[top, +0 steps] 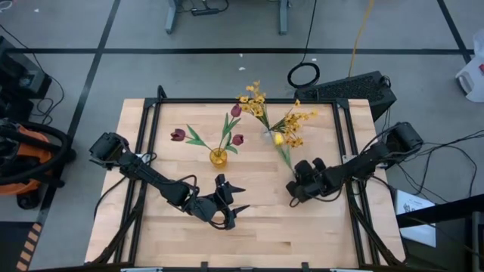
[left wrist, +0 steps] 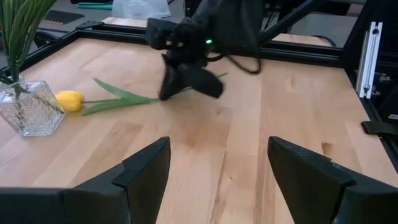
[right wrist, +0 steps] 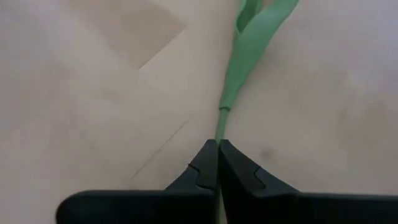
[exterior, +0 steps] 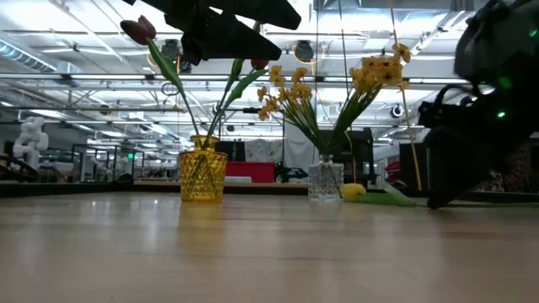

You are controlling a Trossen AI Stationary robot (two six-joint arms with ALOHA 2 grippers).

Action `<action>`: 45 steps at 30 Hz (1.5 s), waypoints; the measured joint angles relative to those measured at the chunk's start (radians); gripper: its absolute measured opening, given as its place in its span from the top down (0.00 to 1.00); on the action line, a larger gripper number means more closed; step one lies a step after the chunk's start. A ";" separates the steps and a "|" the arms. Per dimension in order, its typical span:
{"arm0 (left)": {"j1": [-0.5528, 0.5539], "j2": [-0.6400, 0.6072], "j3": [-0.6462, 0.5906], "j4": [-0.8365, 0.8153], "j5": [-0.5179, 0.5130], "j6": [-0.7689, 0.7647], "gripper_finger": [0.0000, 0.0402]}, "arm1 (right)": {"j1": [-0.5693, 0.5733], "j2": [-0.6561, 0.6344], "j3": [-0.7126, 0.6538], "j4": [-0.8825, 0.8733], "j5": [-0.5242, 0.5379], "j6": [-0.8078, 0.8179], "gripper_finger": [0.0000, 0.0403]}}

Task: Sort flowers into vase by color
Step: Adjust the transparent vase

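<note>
- The right gripper (right wrist: 217, 163) is low on the light wooden table (top: 302, 227); its jaws are clenched on the thin green stem of the yellow tulip (left wrist: 69, 100), which lies flat on the table.
- The left gripper (top: 231, 205) hovers with jaws released wide, holding nothing.
- The tulip's head rests just beside the clear glass vase (left wrist: 30, 107) with the sprays of small yellow blossoms (top: 257, 100); the amber glass vase (exterior: 202, 174) holds three dark red tulips (top: 178, 134).
- Only the right wrist view shows the grip itself.
</note>
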 joint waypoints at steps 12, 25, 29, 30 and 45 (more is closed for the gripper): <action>0.000 0.000 0.000 -0.007 0.000 -0.005 0.31 | 0.164 -0.131 0.034 0.093 -0.038 -0.125 1.00; -0.007 0.000 0.000 0.004 0.070 -0.005 0.31 | 0.295 -0.255 0.034 0.421 0.211 -0.511 1.00; -0.010 0.013 0.000 0.068 0.134 0.047 0.31 | 0.328 -0.262 0.034 0.596 0.277 -0.697 1.00; -0.013 0.022 0.000 0.105 0.136 0.075 0.31 | 0.334 -0.261 0.034 0.655 0.278 -0.755 1.00; 0.014 0.163 0.001 0.682 0.126 0.390 0.31 | 0.299 0.013 0.036 1.689 -0.081 -1.423 1.00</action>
